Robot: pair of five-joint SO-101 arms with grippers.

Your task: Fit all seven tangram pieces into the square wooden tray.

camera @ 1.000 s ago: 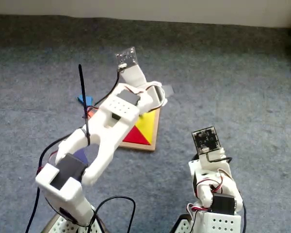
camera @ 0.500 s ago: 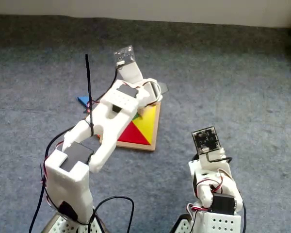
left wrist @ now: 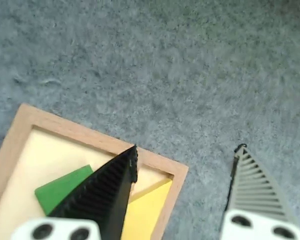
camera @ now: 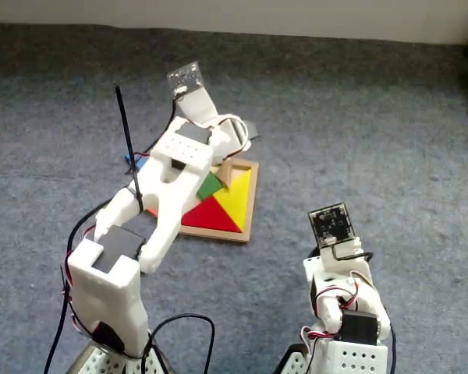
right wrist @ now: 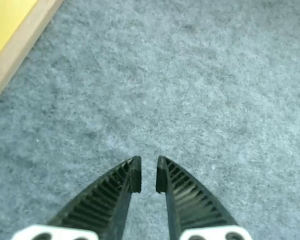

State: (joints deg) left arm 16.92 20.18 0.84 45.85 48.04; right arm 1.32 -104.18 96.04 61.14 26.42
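The square wooden tray (camera: pixel 248 204) lies mid-table and holds a green piece (camera: pixel 210 186), a red triangle (camera: pixel 209 214) and a yellow triangle (camera: pixel 235 196). My left arm stretches over the tray's left half. Its gripper (camera: pixel 242 139) hovers open and empty just past the tray's far corner. In the left wrist view the gripper (left wrist: pixel 185 154) straddles the tray rim (left wrist: pixel 155 160), with the green piece (left wrist: pixel 60 189) and the yellow piece (left wrist: pixel 149 212) below it. A blue piece (camera: pixel 130 160) peeks out left of the arm. My right gripper (right wrist: pixel 147 175) is shut over bare carpet.
Grey carpet covers the whole table. The right arm (camera: pixel 343 308) stays folded at the near right, and its wrist view catches the tray edge (right wrist: pixel 21 50) and the yellow piece (right wrist: pixel 5 14). A black cable (camera: pixel 129 152) stands up from the left arm.
The left arm has swung back and to the left, off the tray's middle. The green piece in the tray has come into view. The right arm has not moved.
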